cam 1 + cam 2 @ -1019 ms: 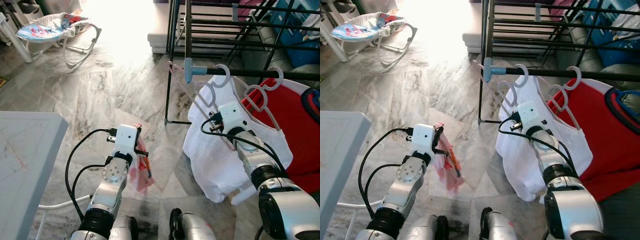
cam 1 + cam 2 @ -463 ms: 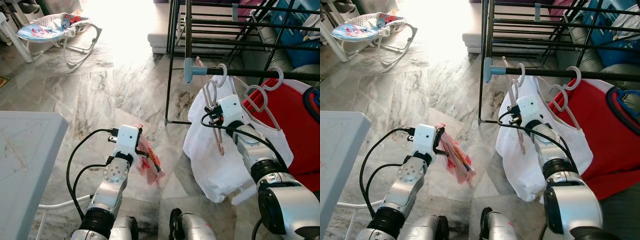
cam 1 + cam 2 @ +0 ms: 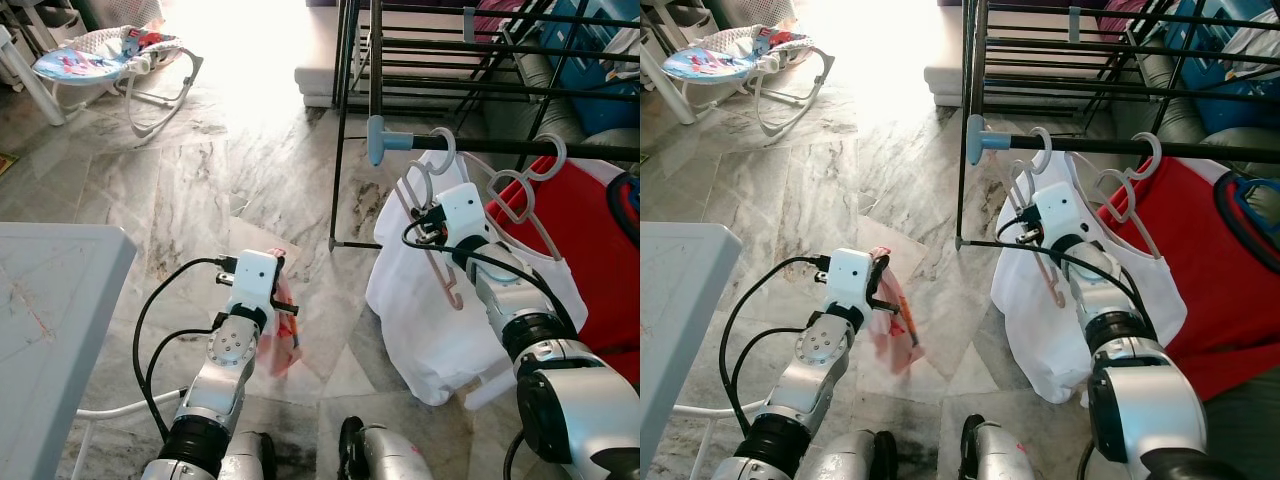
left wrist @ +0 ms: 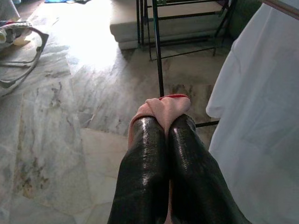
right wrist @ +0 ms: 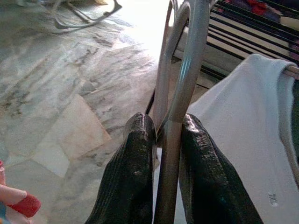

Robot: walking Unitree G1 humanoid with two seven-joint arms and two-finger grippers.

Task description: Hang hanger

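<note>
Right gripper pinching pink hanger beside white shirt under black rail; left gripper clamped on pink cloth.

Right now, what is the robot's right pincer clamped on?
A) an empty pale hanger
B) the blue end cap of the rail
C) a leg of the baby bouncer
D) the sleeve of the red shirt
A: the right pincer has its two black fingers closed around the thin stem of the empty hanger, held up beside the white shirt on the rail.
</note>
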